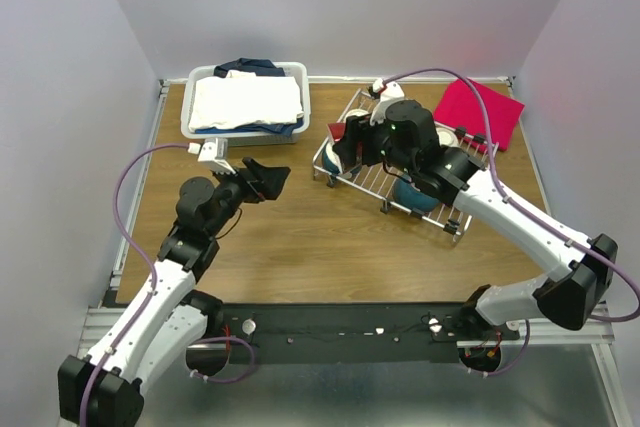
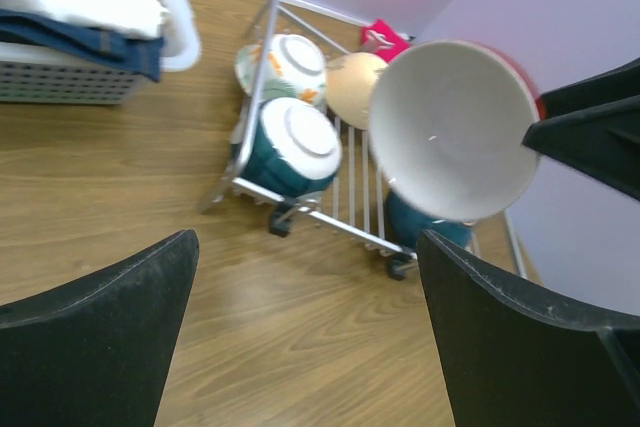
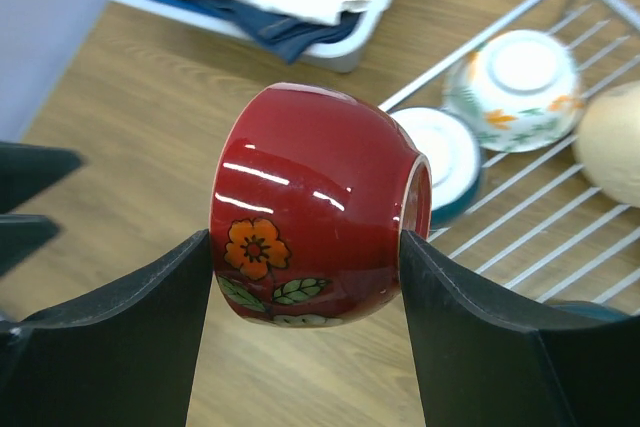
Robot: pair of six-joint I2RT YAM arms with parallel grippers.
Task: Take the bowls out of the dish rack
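My right gripper (image 1: 345,147) (image 3: 305,247) is shut on a red bowl with an orange flower (image 3: 310,207), held on its side above the left end of the dish rack (image 1: 372,183). In the left wrist view the red bowl's white inside (image 2: 455,127) faces the camera. On the rack (image 3: 520,247) lie an upturned teal bowl (image 3: 440,152), a floral bowl (image 3: 515,77) and a beige bowl (image 3: 612,142). Another teal bowl (image 2: 420,229) sits at the rack's near right corner. My left gripper (image 1: 265,179) (image 2: 308,247) is open and empty, left of the rack, pointing at it.
A white plastic bin of folded cloth (image 1: 245,102) stands at the back left. A red cloth (image 1: 478,112) lies at the back right behind the rack. Bare wooden tabletop (image 1: 300,237) lies between the arms. Purple walls close in three sides.
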